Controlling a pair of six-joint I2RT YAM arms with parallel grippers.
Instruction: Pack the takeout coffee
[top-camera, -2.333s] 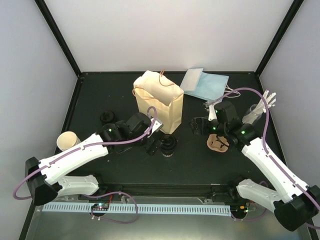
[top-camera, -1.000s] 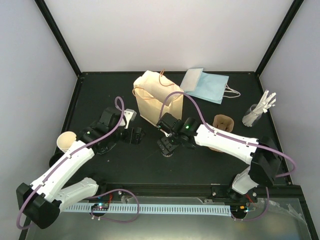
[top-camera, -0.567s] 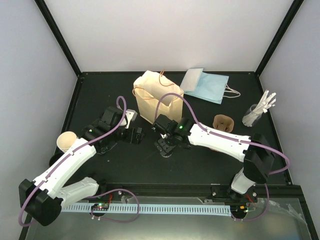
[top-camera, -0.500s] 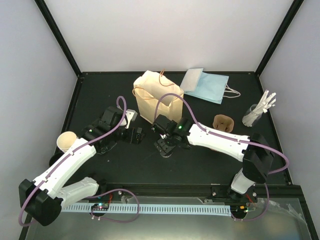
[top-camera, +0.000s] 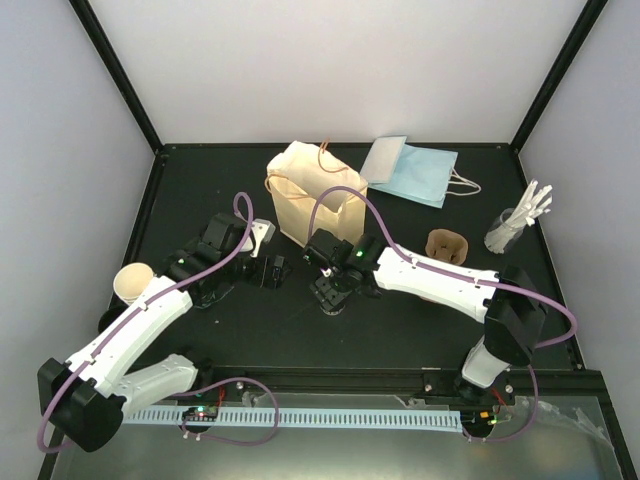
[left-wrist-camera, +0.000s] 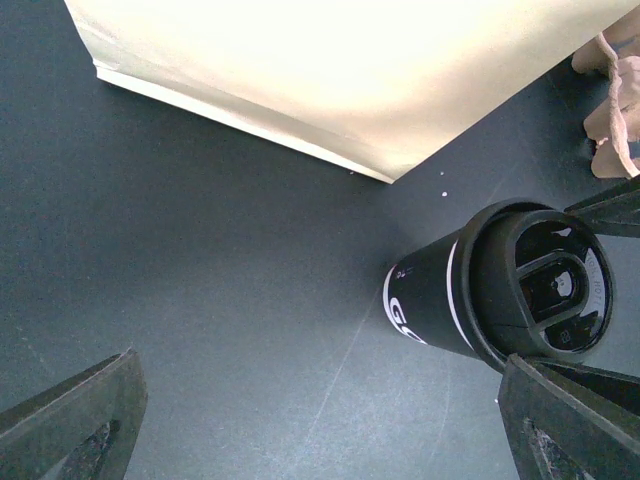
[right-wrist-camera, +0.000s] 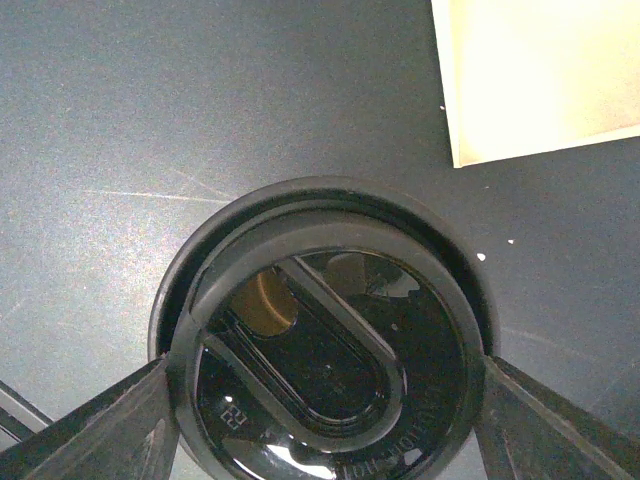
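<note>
This is looking like a robotics lab rather than a café. Two white robot arms, the left arm (top-camera: 140, 325) and the right arm (top-camera: 440, 283), are sitting bolted at the near edge of a black table (top-camera: 400, 335). A perforated white cable duct (top-camera: 300, 417) is running along the front. Plain white wall panels (top-camera: 330, 70) and black frame posts (top-camera: 117, 75) are boxing the table in like a test cell. Café items are sitting about as props: a tan paper bag (top-camera: 310, 195), a blue bag (top-camera: 415, 172), a pulp cup carrier (top-camera: 447, 245), a paper cup (top-camera: 133, 282), white plastic cutlery (top-camera: 520, 220) and the takeout coffee (left-wrist-camera: 500, 290).
</note>
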